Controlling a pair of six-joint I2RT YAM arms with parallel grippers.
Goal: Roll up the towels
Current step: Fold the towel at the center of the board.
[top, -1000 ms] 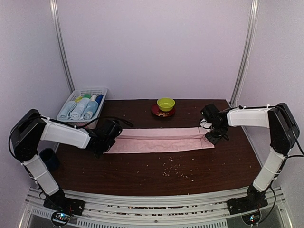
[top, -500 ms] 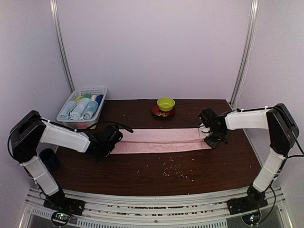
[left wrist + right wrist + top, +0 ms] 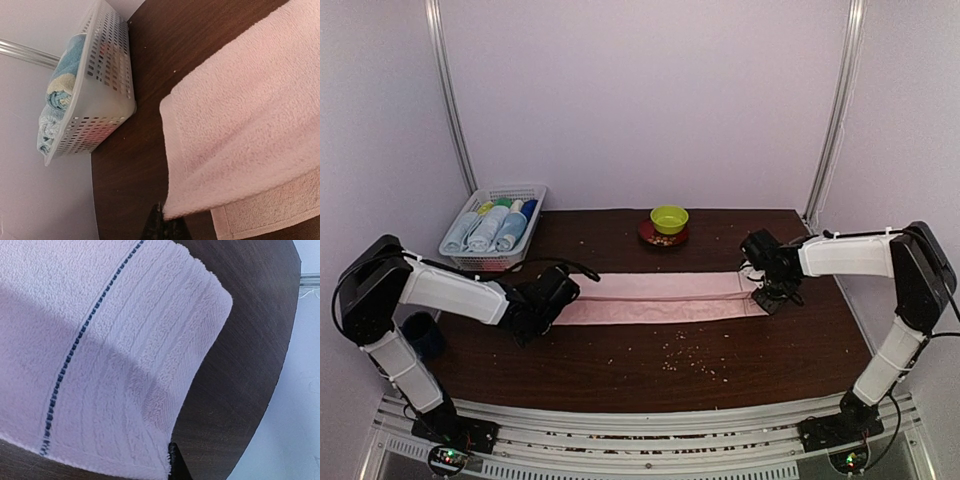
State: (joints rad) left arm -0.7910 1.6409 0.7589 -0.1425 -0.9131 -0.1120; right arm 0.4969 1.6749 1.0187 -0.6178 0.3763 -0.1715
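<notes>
While the towel [image 3: 660,297] lies stretched, the left claw [image 3: 548,312] grips one end. The right claw [image 3: 766,297] grips the other.

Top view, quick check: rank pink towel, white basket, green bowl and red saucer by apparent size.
1. pink towel, by far the widest.
2. white basket, back left.
3. green bowl and red saucer: about alike. The bowl hides part of the saucer, but the saucer looks a little larger.

Robot lab enclosure: plain pale walls [image 3: 640,100], metal corner posts [image 3: 448,100], dark tabletop [image 3: 620,375], aluminium rail [image 3: 650,440] along its near edge.
</notes>
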